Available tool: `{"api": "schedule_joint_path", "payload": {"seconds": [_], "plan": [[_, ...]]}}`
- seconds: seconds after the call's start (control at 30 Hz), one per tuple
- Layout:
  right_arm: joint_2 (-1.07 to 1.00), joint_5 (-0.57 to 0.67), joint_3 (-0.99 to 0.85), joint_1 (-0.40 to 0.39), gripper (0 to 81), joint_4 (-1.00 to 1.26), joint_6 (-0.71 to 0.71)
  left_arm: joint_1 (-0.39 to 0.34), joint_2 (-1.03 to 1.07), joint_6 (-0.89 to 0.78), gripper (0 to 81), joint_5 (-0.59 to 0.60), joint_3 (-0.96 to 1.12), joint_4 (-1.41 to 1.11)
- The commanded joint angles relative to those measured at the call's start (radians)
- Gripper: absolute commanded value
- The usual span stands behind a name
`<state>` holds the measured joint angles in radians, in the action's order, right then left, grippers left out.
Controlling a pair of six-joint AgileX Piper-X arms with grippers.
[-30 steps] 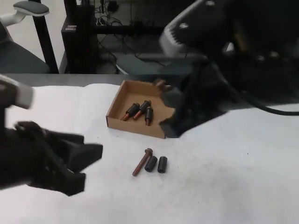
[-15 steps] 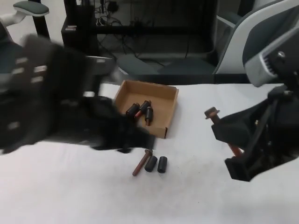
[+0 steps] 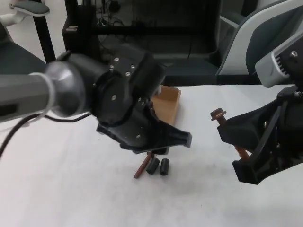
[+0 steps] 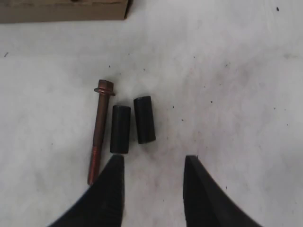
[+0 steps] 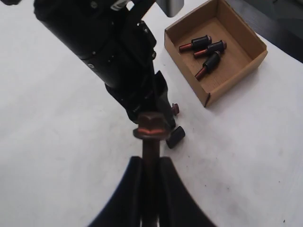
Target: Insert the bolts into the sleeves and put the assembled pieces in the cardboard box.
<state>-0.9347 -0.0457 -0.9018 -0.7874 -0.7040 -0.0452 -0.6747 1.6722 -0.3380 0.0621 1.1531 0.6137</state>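
1. While my right claw (image 5: 150, 165) grips the shank of a copper-coloured bolt (image 5: 150, 128), head uppermost, it hangs above the white surface (image 4: 236, 94), well apart from the loose parts.
2. Left claw (image 4: 152, 163): fingers spread wide, nothing held, hovering over the loose parts.
3. Two black sleeves lie side by side on the surface. The inner sleeve (image 4: 120, 128) is just beside a loose bolt (image 4: 100, 132), and the outer sleeve (image 4: 144, 119) is just beside the inner one.
4. Cardboard box (image 5: 222, 26): near the loose parts, with three assembled pieces (image 5: 208, 47) lying in it.
5. Step in hand, by my judgement: fetching a sleeve to meet the gripped bolt. The next move calls for lowering the left claw so its fingers straddle one sleeve only, probably the outer sleeve.
6. Hindrances: the parts are crowded, so a finger could land on the inner sleeve or nudge the loose bolt. All three look ready to roll.
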Motion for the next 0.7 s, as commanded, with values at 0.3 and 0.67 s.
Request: {"api": "schedule_joint_path", "payload": {"seconds": [0.3, 0.67], "plan": [[0.011, 0.007, -0.003, 0.000, 0.4, -0.004, 0.028, 0.002, 0.126, -0.052, 41.3, 0.014, 0.061, 0.026], [0.011, 0.007, -0.003, 0.000, 0.4, -0.004, 0.028, 0.005, 0.173, -0.019, 41.3, 0.008, 0.061, 0.005]]}}
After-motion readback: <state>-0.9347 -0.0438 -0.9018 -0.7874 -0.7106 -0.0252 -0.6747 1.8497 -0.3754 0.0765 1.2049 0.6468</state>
